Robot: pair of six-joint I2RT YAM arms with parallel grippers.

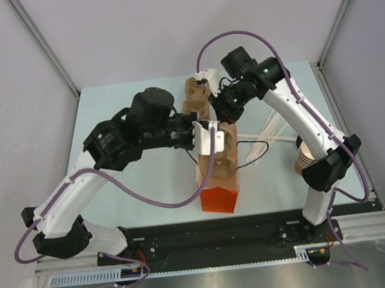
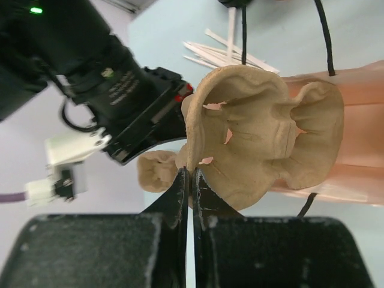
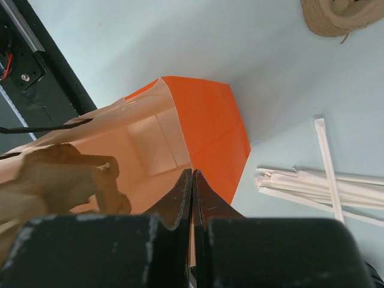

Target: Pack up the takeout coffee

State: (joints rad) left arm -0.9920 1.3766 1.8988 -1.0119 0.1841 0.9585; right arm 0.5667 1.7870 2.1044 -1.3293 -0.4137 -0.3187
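Note:
The takeout coffee with its black lid is out of view in every frame. My left gripper (image 1: pixel 217 144) (image 2: pixel 192 173) is shut on the rim of a brown moulded-pulp carrier (image 1: pixel 225 153) (image 2: pixel 264 132), holding it at the mouth of an orange paper bag (image 1: pixel 219 198) (image 3: pixel 210 120) that stands upright. My right gripper (image 1: pixel 226 118) (image 3: pixel 192 174) is shut on the bag's wall at the mouth, holding it open. The carrier shows at the left of the right wrist view (image 3: pixel 60 180), partly inside the bag.
A second pulp carrier (image 1: pixel 196 96) lies behind the bag. Wrapped straws (image 1: pixel 268 139) (image 3: pixel 324 186) lie right of the bag. A stack of lidless tan cups (image 1: pixel 305 155) stands by the right arm. The bag's black cord handle sticks out beside it.

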